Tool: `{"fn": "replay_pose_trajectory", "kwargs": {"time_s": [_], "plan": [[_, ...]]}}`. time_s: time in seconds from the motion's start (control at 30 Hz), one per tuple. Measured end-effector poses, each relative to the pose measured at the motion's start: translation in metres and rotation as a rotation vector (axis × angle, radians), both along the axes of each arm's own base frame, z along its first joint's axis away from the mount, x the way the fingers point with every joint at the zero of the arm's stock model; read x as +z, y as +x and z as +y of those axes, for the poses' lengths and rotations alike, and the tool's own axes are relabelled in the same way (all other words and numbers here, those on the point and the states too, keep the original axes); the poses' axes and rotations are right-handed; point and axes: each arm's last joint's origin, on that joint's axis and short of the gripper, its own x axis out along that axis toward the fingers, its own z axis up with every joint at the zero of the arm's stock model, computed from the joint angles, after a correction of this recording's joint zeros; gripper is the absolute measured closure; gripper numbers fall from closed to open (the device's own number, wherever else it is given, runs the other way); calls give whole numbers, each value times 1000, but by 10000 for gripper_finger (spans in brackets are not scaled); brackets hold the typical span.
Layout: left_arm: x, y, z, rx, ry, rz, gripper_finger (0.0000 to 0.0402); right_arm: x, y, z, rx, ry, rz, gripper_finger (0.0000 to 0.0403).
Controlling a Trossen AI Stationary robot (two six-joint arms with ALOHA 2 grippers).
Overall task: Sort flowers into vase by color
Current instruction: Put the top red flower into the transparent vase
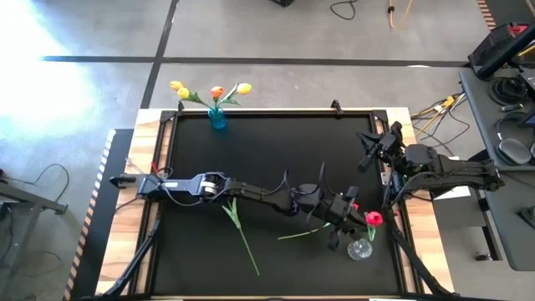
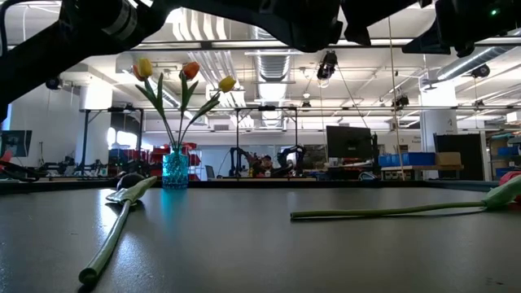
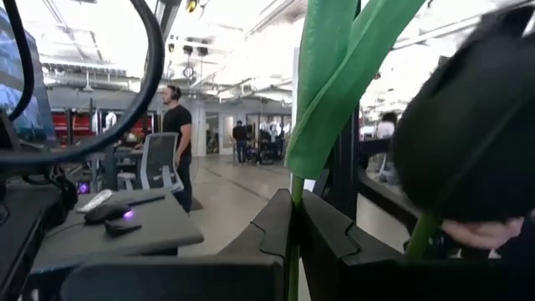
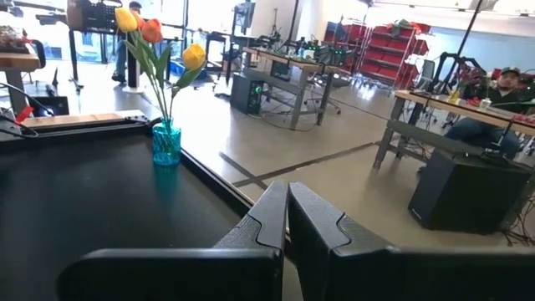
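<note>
My left gripper [image 1: 344,219] reaches across to the table's near right and is shut on a flower's green stem [image 3: 294,201], whose leaves [image 3: 334,92] rise above the fingers. A red flower head [image 1: 374,218] shows just beyond the gripper, over a clear glass vase [image 1: 359,248]. In the left wrist view a dark blurred head [image 3: 468,125] on a stem is close by. A blue vase [image 1: 217,118] at the far edge holds yellow and orange flowers [image 1: 213,91]. Two flowers [image 1: 242,230] [image 1: 305,232] lie flat on the mat. My right gripper [image 4: 287,213] waits shut at the right edge. My left gripper pinches the thin green stem [image 3: 294,219] between its two fingers, just below the leaves. The fingers come roughly level from the table's left and lie across the stem. The stem stands upright in the hold; its lower part shows between the fingers.
The black mat [image 1: 267,150] has a raised frame around it. The stem of one lying flower [image 2: 383,212] runs toward the clear vase; the other [image 2: 114,232] lies near the middle-left. Wide bare mat lies between the blue vase and the arms.
</note>
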Motion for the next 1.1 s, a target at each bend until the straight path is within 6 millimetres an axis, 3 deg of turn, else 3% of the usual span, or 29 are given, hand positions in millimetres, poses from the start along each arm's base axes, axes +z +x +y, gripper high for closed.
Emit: {"fn": "replay_pose_trajectory", "kwargs": {"time_s": [0.37, 0.77, 1.1], "plan": [[-6, 2, 0, 18, 64, 36, 398, 0, 0, 0, 3, 0, 0, 394], [-14, 4, -1, 15, 119, 107, 320, 0, 0, 0, 7, 8, -6, 394], [-5, 2, -1, 20, 140, 109, 315, 0, 0, 0, 21, 14, -10, 394]]}}
